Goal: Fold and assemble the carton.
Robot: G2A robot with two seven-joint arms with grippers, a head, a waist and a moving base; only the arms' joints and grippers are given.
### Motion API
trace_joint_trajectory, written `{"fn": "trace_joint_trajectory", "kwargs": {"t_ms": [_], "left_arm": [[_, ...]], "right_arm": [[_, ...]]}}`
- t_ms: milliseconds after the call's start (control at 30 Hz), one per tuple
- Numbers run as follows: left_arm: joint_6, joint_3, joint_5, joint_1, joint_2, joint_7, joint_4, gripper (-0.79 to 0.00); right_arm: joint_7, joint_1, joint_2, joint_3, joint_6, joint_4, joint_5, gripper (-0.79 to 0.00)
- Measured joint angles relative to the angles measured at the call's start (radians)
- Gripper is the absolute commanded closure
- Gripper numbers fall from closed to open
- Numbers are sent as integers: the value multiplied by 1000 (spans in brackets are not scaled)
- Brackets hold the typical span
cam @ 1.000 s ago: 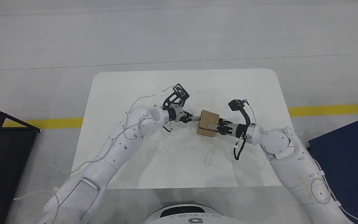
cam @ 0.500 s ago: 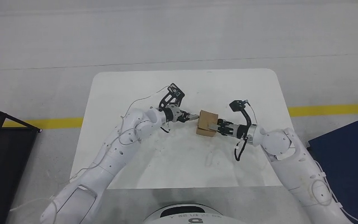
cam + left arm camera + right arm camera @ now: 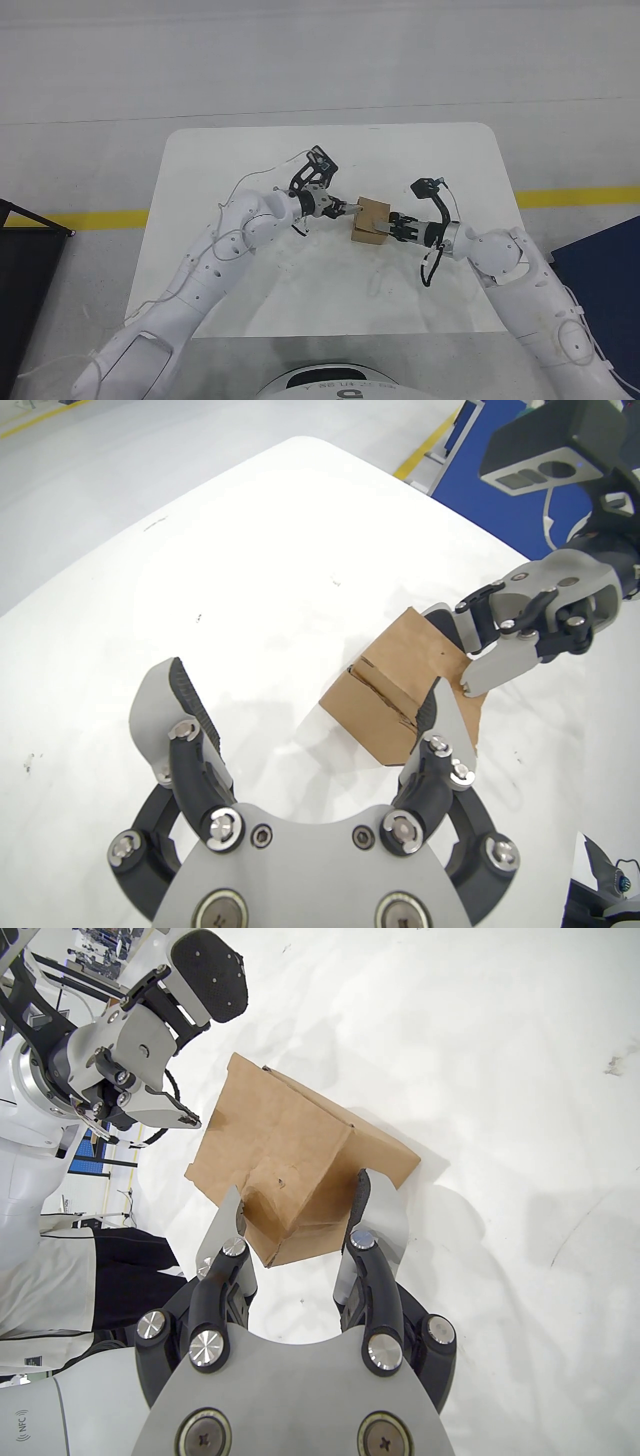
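White table [image 3: 250,300], pale floor beyond; carton [image 3: 372,222] mid-table, half-formed, one flap loose. Risk: my right gripper [image 3: 299,1198] is clamped on just one corner; a hard shove from the left could crease the carton or twist it free. My left gripper [image 3: 343,210] hovers at its left edge, spread wide, one fingertip just beside the flap; both forearms low, converging.
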Motion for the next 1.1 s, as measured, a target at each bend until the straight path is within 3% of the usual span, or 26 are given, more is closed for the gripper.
{"fn": "trace_joint_trajectory", "kwargs": {"t_ms": [267,667,967,1100], "left_arm": [[31,64,10,-70,-29,-28,62,-785],[68,108,43,-121,-56,-26,136,-785],[51,123,57,-159,-72,-6,198,-785],[-16,116,-5,-178,-80,16,228,-785]], "right_arm": [[-7,3,2,5,-12,-1,9,-388],[-9,7,5,9,-15,-5,10,-397],[-9,10,7,12,-11,-12,10,-409],[-28,2,10,25,-13,-27,6,-388]]}}
